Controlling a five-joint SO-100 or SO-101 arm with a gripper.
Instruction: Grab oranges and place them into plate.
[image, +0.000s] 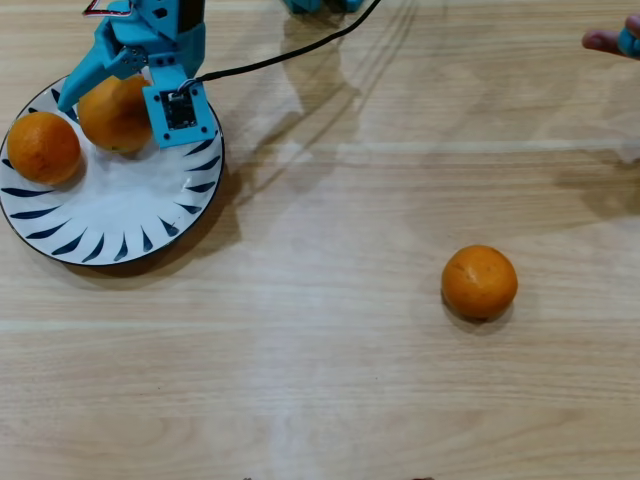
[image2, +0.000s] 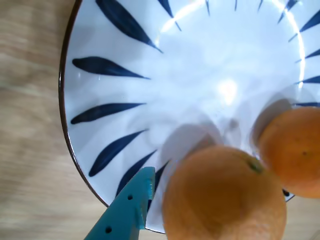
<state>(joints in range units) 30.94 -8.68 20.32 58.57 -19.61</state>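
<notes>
the claw (image: 118, 95) sits in the upper left of the overhead view, its teal fingers on either side of an orange (image: 115, 113) over the plate (image: 120, 215); they look clamped on it, or only just slackening, and the wrist view does not settle which, since only one finger (image2: 131, 207) shows there, at the lower left of the fruit with what may be a thin gap. that orange (image2: 224, 195) fills the bottom centre of the wrist view, low over the white glaze near the rim. a second orange (image: 42, 147) lies on the plate's left side, just beside the held one, close but whether touching i cannot tell. the third orange (image: 479, 281) rests on the bare worktop (image: 330, 380), right of centre, well apart from the plate. a fingertip (image: 603, 40) pokes in at the upper right edge. the step in hand looks like setting down the second fruit. next, the claw should part fully, lift clear without nudging either orange, then swing across to the lone one.
</notes>
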